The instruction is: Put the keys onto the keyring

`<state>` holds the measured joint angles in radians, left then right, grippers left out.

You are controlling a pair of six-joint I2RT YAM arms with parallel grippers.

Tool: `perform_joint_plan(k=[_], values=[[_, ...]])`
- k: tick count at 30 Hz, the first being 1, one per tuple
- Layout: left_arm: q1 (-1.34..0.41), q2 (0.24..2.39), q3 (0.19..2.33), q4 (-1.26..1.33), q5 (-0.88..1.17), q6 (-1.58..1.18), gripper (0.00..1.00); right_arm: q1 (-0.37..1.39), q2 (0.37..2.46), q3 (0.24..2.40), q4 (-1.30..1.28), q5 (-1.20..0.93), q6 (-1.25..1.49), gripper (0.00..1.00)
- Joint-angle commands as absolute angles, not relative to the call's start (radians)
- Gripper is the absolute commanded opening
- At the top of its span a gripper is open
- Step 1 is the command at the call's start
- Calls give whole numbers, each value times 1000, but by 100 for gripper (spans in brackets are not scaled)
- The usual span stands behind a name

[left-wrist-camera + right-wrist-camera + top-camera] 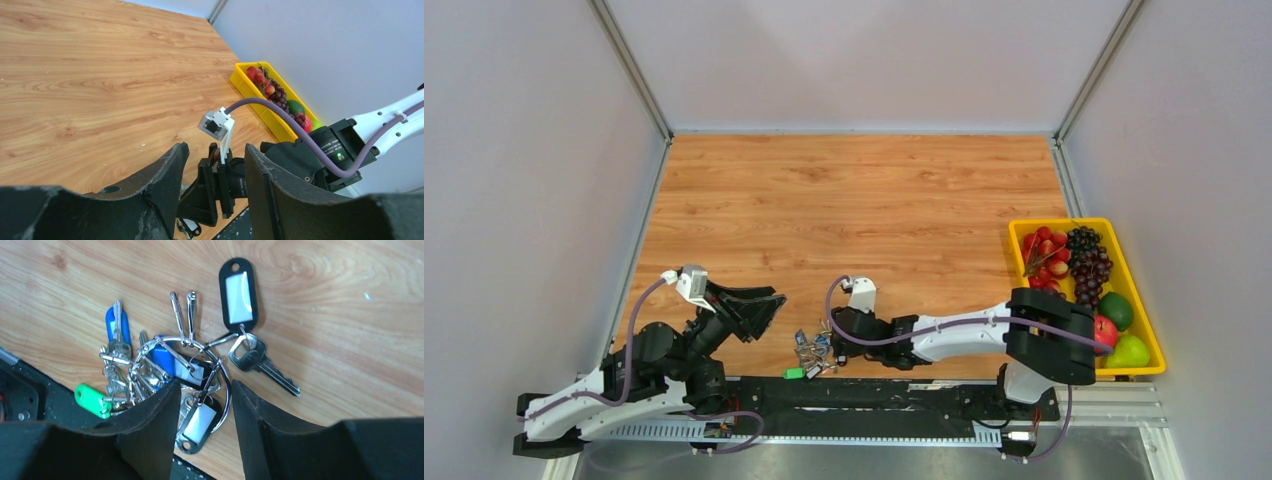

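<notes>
**Right pincer** (206, 388): fingers apart, positioned low over the key bundle. The gap is centred on the keyring (229, 390). Contact w/ ring: cannot tell.

**Left pincer** (216, 151): fingers apart, raised off the counter (854, 200), aimed toward the right arm's wrist.

**Keys** (814, 350): one heap at the near counter edge, between the two arms and just beside the black base rail.

- The keyring lies flat in the heap, w/ several keys and clips already threaded on it.
- Black tag w/ white label (239, 292) and its silver key (263, 363) fan out to the far side.
- Blue-head key (117, 327) lies on the opposite flank.
- Green tag (92, 400) overlaps the rail.
- A second black tag (197, 422) sits under the ring, between the fingers.

**Yellow bin** (1064, 222): holds fruit, at the right counter edge, well apart from the heap.
</notes>
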<state>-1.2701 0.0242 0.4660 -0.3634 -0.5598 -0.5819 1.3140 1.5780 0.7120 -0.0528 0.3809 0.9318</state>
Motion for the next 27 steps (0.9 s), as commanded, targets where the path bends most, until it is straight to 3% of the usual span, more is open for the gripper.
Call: perform_joint_plan(k=[1,8,15,27], values=[[-1270,13,499,-372,-576,-578,56,1317,1683,760,-196,442,869,47],[-1270,19,508,-374,-585,-567,57,1318,1778,843,-310,533,808,29],[-1270,27,502,-361,-593,-559,58,1316,1778,853,-319,563,785,2],[-1270,64,496,-325,-592,-554,59,1312,1481,853,-410,775,719,0]])
